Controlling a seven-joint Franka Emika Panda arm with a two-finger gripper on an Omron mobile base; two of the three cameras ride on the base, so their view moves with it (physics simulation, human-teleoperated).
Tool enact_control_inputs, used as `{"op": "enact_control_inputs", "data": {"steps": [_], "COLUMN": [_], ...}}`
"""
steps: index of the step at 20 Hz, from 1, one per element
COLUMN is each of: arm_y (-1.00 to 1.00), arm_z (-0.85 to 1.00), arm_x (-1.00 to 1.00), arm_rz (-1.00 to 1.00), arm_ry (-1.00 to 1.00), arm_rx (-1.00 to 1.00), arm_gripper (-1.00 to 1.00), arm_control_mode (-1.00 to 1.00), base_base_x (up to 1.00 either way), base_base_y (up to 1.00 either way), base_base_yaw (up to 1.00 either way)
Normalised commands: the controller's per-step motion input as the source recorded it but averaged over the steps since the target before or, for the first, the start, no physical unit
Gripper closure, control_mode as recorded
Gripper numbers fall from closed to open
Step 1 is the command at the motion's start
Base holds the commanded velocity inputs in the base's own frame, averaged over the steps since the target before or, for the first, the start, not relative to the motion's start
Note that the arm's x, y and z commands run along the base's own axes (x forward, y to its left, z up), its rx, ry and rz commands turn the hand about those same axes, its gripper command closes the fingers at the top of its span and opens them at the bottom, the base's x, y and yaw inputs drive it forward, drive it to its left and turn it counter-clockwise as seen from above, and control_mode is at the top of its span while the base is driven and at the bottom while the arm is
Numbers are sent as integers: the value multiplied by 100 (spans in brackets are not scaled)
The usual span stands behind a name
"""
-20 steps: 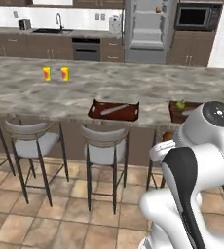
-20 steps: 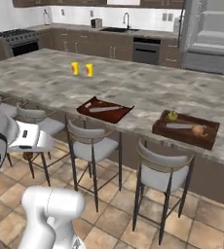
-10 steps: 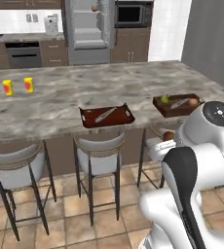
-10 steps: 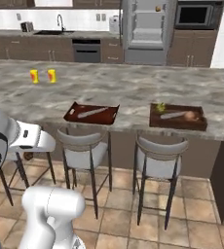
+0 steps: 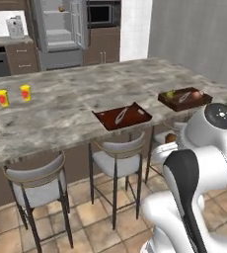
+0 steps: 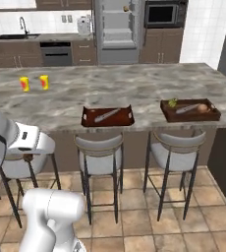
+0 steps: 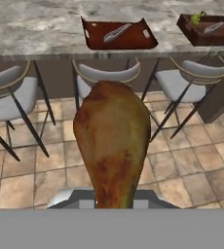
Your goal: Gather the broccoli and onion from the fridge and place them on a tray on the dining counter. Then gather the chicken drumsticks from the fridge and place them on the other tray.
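Both base views face the dining counter (image 5: 76, 106) from behind; hand view faces it too.

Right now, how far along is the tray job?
Done: broccoli and onion lie on the right tray. In hand: the gripper, shut, carries a drumstick facing the dining counter. Left: set it on the left tray, which holds no food yet, then fetch the second from the open fridge.
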Motion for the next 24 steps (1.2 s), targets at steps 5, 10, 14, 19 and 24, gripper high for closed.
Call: {"op": "enact_control_inputs", "data": {"steps": [5,10,14,19,24], "arm_y": [0,0,0,-1,-29], "arm_z": [0,0,0,0,3], "arm_x": [0,0,0,8,52], "arm_rz": [0,0,0,0,11], "arm_ry": [0,0,0,0,11], "arm_rx": [0,0,0,0,0], "arm_gripper": [100,100,100,100,100], "arm_control_mode": [100,100,100,-100,-100], "base_base_x": [82,76,55,32,0], "base_base_y": [41,1,0,-1,0], "base_base_yaw": [-16,-1,0,0,0]}}
